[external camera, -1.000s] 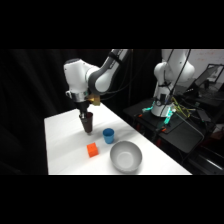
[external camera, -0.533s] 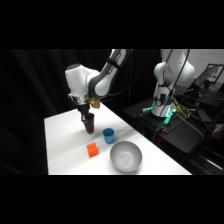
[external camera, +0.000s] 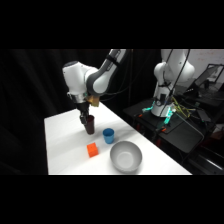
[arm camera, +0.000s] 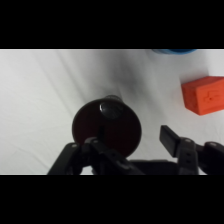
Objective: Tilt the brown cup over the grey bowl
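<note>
The brown cup (external camera: 90,126) stands upright on the white table, at the back left of the other objects. My gripper (external camera: 86,118) comes down from above right at its rim. In the wrist view the brown cup (arm camera: 105,127) shows its dark round mouth, and my gripper (arm camera: 132,142) is open: one finger (arm camera: 95,146) hangs over the cup's inside, the other finger (arm camera: 170,136) is outside the wall. The grey bowl (external camera: 125,158) sits empty near the table's front edge, well apart from the cup. It is out of the wrist view.
A small blue cup (external camera: 108,135) stands between the brown cup and the bowl; only its rim (arm camera: 175,50) shows at the wrist view's top edge. An orange block (external camera: 92,149) (arm camera: 204,94) lies left of the bowl. A second white arm (external camera: 170,80) stands at the back right.
My gripper has opened at the brown cup's rim. The cups, block and bowl have not moved.
</note>
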Controlling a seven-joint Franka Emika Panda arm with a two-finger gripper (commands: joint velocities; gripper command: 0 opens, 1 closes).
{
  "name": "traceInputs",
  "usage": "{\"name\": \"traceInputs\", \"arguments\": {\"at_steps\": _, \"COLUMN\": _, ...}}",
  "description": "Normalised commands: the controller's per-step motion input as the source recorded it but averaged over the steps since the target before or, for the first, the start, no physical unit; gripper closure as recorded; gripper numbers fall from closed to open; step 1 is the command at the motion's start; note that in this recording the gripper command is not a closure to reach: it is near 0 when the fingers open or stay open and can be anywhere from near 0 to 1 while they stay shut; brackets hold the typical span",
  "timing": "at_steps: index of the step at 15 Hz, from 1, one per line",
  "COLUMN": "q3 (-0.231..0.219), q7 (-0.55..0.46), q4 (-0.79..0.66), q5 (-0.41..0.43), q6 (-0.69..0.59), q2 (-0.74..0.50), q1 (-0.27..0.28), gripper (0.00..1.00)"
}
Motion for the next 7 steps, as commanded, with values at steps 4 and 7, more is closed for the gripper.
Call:
{"name": "traceInputs", "arguments": {"at_steps": 4, "q3": -0.008, "q7": -0.09, "q4": 0.24, "q5": -0.009, "q6": -0.6, "q2": -0.39, "q1": -0.061, "gripper": 0.0}}
{"name": "traceInputs", "arguments": {"at_steps": 7, "q3": 0.024, "q7": -0.12, "q4": 0.18, "q5": -0.022, "q6": -0.34, "q2": -0.28, "q1": -0.065, "gripper": 0.0}}
